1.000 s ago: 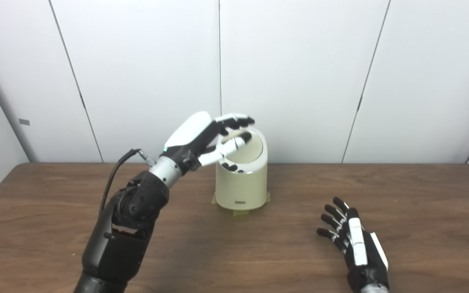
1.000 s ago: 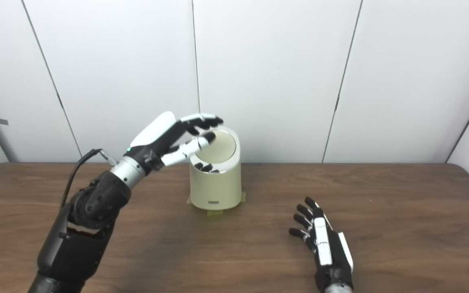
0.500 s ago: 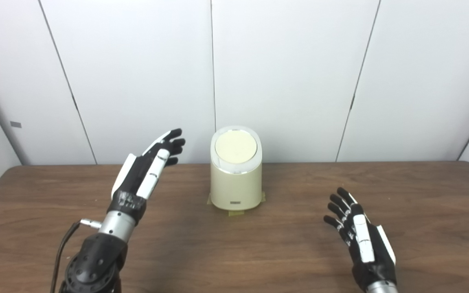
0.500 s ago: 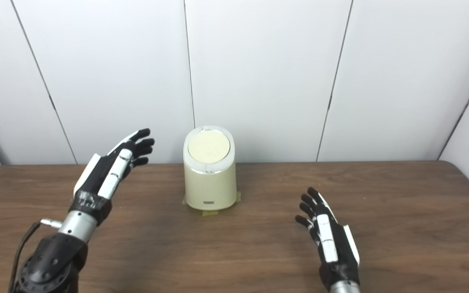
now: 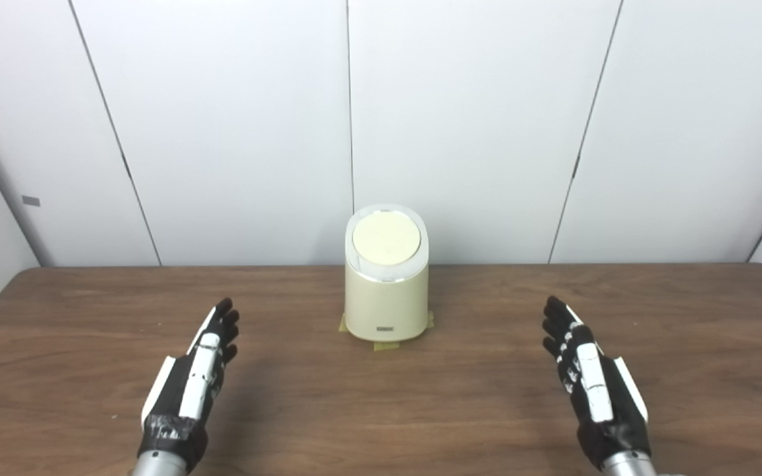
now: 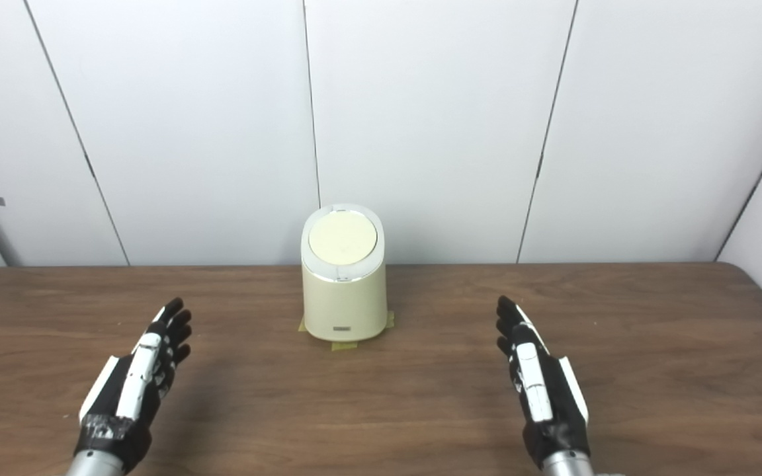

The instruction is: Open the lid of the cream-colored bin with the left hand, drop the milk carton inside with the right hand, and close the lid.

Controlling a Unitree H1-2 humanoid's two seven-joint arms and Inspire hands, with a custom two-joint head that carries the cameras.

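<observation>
The cream-colored bin (image 5: 386, 297) stands upright at the back middle of the table, its round lid (image 5: 385, 238) shut and slanted toward me. My left hand (image 5: 191, 383) is open and empty, low over the table at the front left, well apart from the bin. My right hand (image 5: 591, 380) is open and empty at the front right. No milk carton shows in either view.
The bin sits on strips of yellowish tape (image 5: 384, 344) stuck to the brown wooden table (image 5: 381, 410). White wall panels (image 5: 473, 125) stand right behind the table's far edge.
My left hand has left the bin's lid and come down and back to the front left of the table. The lid is shut. My right hand rose slightly.
</observation>
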